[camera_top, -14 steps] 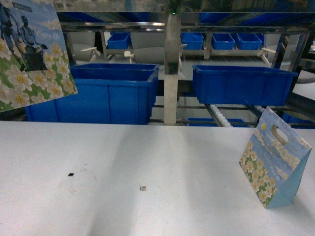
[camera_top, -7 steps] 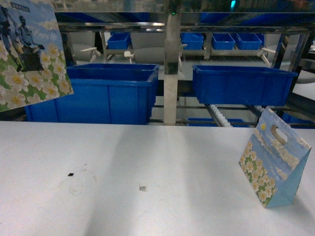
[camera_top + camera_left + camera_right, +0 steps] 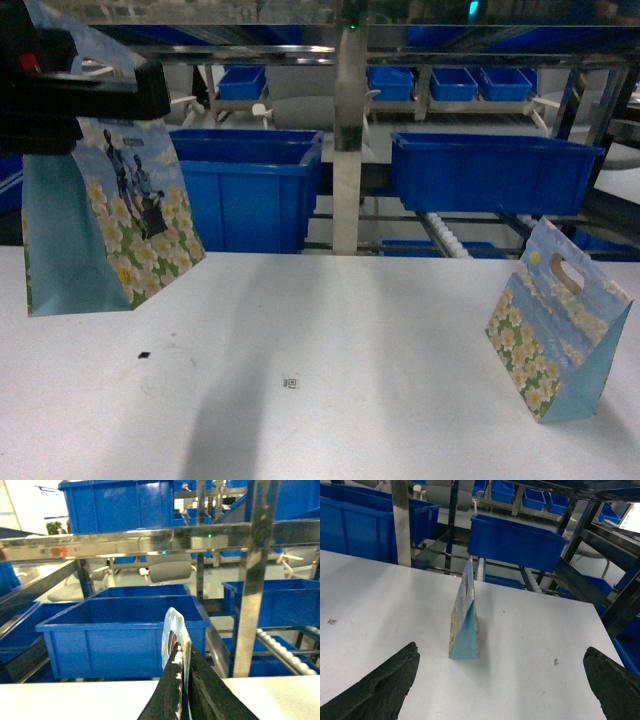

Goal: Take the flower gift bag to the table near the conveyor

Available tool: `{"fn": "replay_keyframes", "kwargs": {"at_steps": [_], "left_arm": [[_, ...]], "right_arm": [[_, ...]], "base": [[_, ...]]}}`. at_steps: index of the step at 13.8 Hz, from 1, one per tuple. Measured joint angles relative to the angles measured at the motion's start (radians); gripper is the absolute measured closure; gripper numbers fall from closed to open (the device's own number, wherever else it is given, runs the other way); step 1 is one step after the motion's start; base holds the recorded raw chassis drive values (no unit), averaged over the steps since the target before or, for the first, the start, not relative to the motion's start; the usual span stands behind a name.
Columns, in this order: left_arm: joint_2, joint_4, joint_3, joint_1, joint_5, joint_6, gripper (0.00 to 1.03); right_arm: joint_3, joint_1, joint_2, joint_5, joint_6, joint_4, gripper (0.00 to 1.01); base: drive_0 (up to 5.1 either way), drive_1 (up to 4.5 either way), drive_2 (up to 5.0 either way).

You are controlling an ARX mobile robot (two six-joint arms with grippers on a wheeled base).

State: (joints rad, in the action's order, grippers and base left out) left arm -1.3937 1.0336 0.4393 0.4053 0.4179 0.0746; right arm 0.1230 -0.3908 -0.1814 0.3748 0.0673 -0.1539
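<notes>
The left gripper (image 3: 182, 680) is raised at the upper left, fingers pinched on a flower gift bag (image 3: 105, 215). The right gripper (image 3: 502, 680) hovers with fingers spread wide.

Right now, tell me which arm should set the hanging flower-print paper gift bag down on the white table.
Left. The left gripper is already shut on the flower-print gift bag, hanging above the white table. The right gripper is open, facing the second standing bag.
</notes>
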Motion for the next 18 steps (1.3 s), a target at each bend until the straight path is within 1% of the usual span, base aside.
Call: {"fn": "replay_keyframes", "kwargs": {"at_steps": [2, 4, 6, 8, 11, 14, 15, 16, 18], "left_arm": [[-0.124, 0.091, 0.018, -0.047, 0.004, -0.019, 1.01], [-0.219, 0.179, 0.042, -0.077, 0.006, -0.034, 1.01], [-0.35, 0.248, 0.071, -0.105, 0.016, -0.064, 1.01], [-0.468, 0.25, 0.084, -0.141, 0.019, -0.097, 1.01], [-0.631, 0.261, 0.11, -0.198, 0.014, -0.113, 1.01], [-0.672, 0.268, 0.159, -0.261, -0.008, -0.14, 1.01], [-0.673, 0.267, 0.163, -0.267, -0.015, -0.146, 1.01], [-0.669, 0.264, 0.163, -0.272, -0.018, -0.143, 1.01], [-0.66, 0.256, 0.161, -0.272, -0.029, -0.112, 1.01]], "right_arm": [[0.0, 0.0, 0.0, 0.0, 0.0, 0.0, 0.03], [0.0, 0.0, 0.0, 0.0, 0.0, 0.0, 0.03], [0.0, 0.0, 0.0, 0.0, 0.0, 0.0, 0.03], [0.0, 0.0, 0.0, 0.0, 0.0, 0.0, 0.03], [0.0, 0.0, 0.0, 0.0, 0.0, 0.0, 0.03], [0.0, 0.0, 0.0, 0.0, 0.0, 0.0, 0.03], [0.0, 0.0, 0.0, 0.0, 0.0, 0.0, 0.03], [0.0, 0.0, 0.0, 0.0, 0.0, 0.0, 0.03], [0.0, 0.0, 0.0, 0.0, 0.0, 0.0, 0.03]], "base": [[0.0, 0.0, 0.0], [0.0, 0.0, 0.0], [0.0, 0.0, 0.0], [0.0, 0.0, 0.0], [0.0, 0.0, 0.0], [0.0, 0.0, 0.0], [0.0, 0.0, 0.0], [0.0, 0.0, 0.0], [0.0, 0.0, 0.0]]}}
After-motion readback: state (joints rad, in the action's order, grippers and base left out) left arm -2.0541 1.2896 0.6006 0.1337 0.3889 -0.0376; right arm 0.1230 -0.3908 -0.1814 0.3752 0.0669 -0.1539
